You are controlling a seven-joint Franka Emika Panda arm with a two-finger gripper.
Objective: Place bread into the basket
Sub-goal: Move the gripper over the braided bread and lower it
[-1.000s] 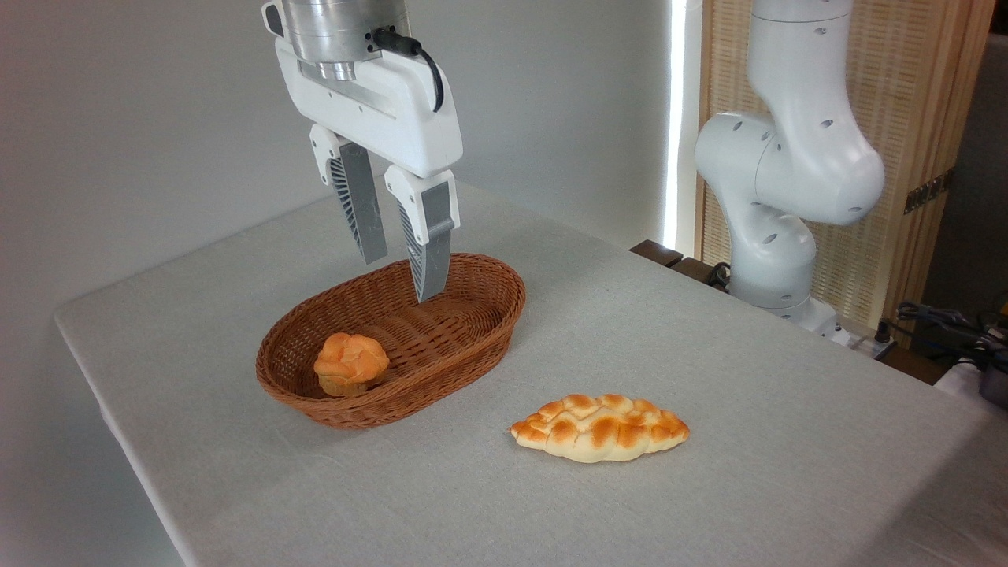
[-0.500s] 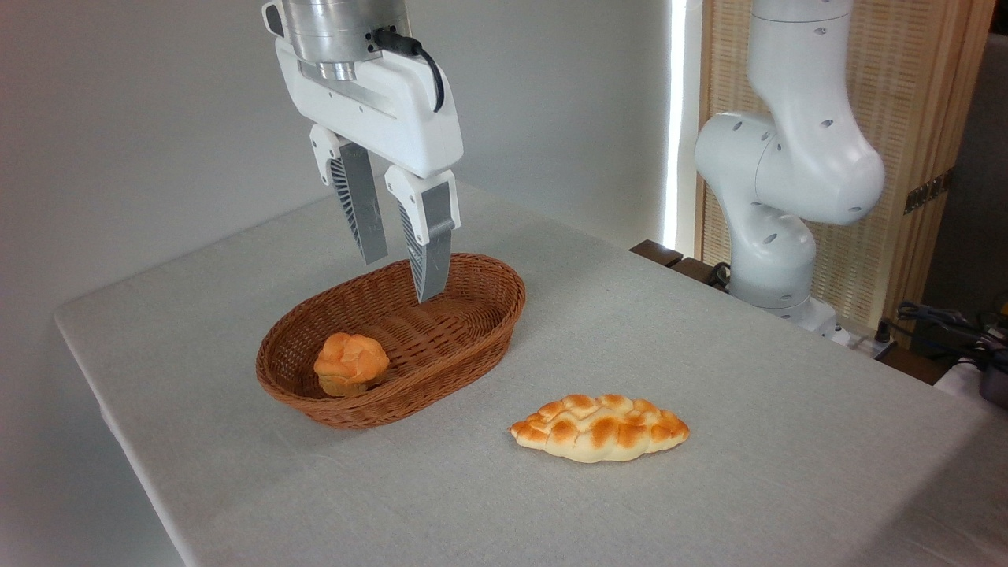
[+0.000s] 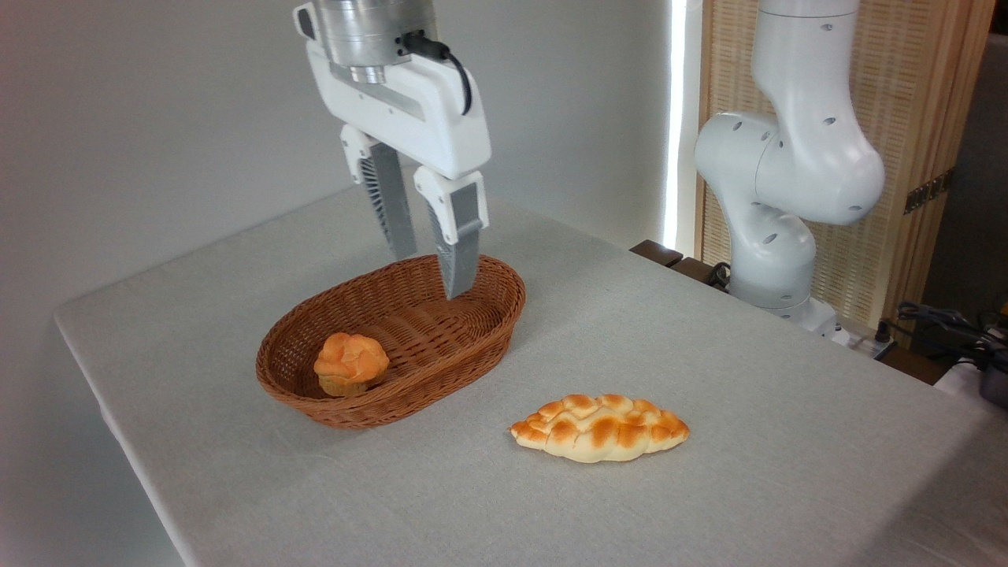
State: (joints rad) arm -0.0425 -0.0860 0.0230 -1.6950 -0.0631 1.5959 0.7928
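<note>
Hovering over oval woven wicker basket [image 3: 488, 315], ribbed-fingered tool [image 3: 431, 274] parted, empty; glossy braided bread [image 3: 600, 427] on cloth-covered table [image 3: 748, 378].

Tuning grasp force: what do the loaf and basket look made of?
Loaf: glossy, very even browning on pale dough, so possibly a foam or plastic replica; can't confirm. Basket: brown woven wicker, visible strands, semi-gloss, looks rigid.

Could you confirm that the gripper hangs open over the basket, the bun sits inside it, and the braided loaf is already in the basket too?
Not quite. The loaf is not in the basket; the camera view shows it lying on the table, apart from the basket, to its right. The rest holds: the gripper hangs open over the basket, and the bun sits inside.
</note>
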